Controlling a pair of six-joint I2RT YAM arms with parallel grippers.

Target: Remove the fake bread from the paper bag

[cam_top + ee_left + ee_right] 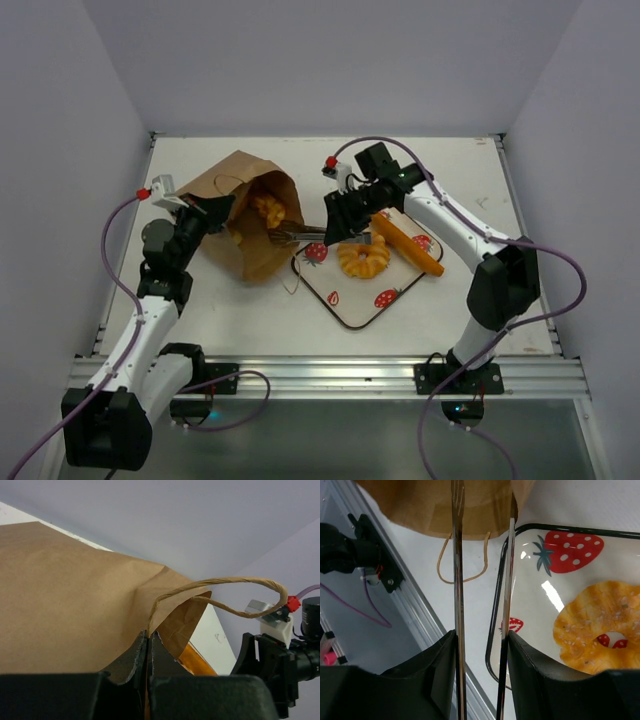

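Note:
The brown paper bag (245, 195) lies on its side with its mouth toward the tray, and a golden bread piece (268, 210) shows inside. My left gripper (222, 212) is shut on the bag's edge (149, 635); an orange bread piece (197, 662) shows under the flap. My right gripper (335, 232) holds metal tongs (295, 235) whose tips reach into the bag's mouth. In the right wrist view the gripper (480, 640) holds the two tong arms (457, 580) slightly apart. A ring doughnut (362, 257) and a baguette (407, 245) lie on the tray.
The white strawberry-printed tray (330, 282) sits right of the bag; its rim (492, 645) shows in the right wrist view beside the doughnut (600, 625). A bag handle (462, 570) lies on the table. The other handle (225, 582) loops up near the left gripper.

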